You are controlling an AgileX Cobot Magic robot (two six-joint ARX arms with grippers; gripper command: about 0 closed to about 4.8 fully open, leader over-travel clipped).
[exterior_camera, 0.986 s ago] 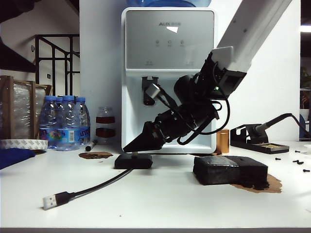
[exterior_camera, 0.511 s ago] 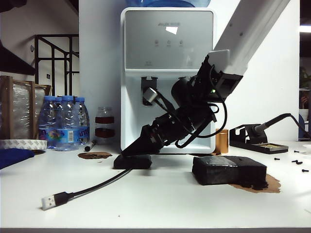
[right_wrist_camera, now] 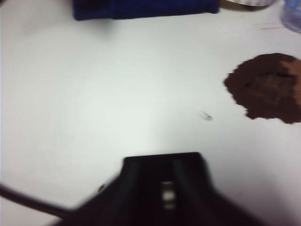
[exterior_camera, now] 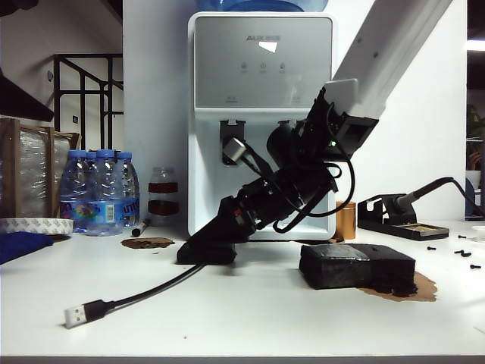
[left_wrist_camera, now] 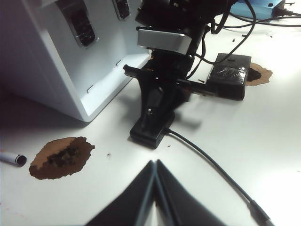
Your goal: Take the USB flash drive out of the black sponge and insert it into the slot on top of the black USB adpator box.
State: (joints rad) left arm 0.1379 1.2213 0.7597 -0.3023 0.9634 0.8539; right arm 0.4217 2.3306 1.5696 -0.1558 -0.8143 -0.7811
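Right claw [exterior_camera: 203, 241] parked on black USB adpator box [left_wrist_camera: 149, 133], spread not readable; USB flash drive [right_wrist_camera: 167, 194] apparently seated. Left claw [left_wrist_camera: 154, 197] pressed together, kept well back from box.

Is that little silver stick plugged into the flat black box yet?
Seemingly in. The stick shows as a small silver patch on the box, between the right gripper's fingers. How deep, I cannot tell; the picture is blurred.

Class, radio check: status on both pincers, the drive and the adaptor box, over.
Right pincer down on the box, jaws slightly apart. Left pincer shut, hanging back short of the box. Drive sits between the right fingertips. Nothing in the way.
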